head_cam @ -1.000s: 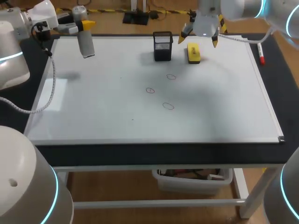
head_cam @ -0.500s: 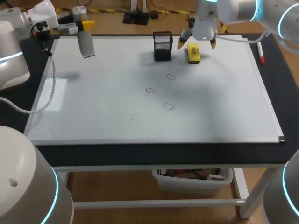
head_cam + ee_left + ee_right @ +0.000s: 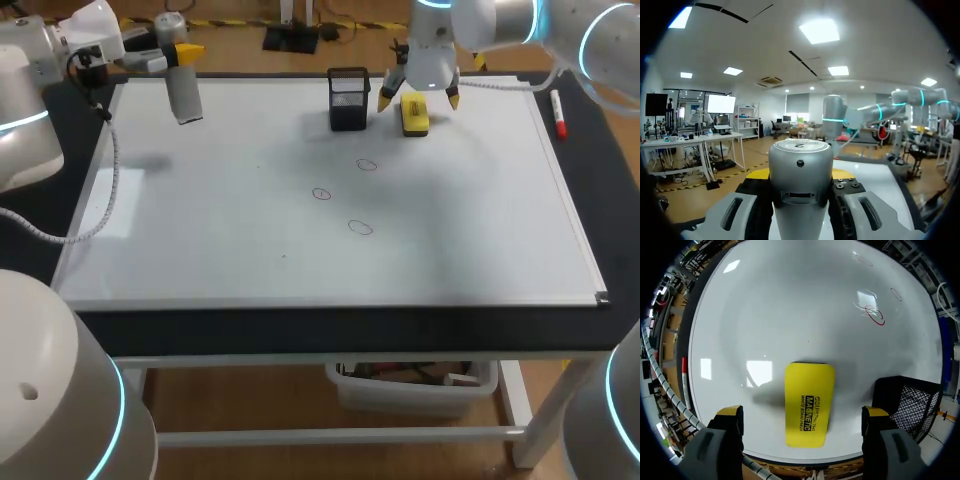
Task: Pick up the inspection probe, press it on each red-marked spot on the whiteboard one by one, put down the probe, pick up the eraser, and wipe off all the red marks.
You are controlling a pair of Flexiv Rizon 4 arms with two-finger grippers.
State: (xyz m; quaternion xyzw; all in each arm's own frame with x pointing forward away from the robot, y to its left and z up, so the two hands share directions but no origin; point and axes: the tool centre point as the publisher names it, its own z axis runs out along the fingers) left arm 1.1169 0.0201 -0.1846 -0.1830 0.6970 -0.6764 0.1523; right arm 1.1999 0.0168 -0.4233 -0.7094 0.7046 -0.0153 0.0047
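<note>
Right gripper [image 3: 419, 97] hangs wide open and empty, straddling the flat yellow rectangular eraser [image 3: 809, 400] at the white whiteboard's [image 3: 250, 240] far edge, beside a black mesh holder [image 3: 348, 98]. Left gripper [image 3: 180, 52] clamps the grey cylindrical probe [image 3: 184, 95] above the far-left corner.

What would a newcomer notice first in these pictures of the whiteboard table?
The yellow eraser at the far edge of the whiteboard, with the right gripper open above it. Next, the grey probe clamped in the left gripper over the far left corner, and three red circles mid-board.
</note>
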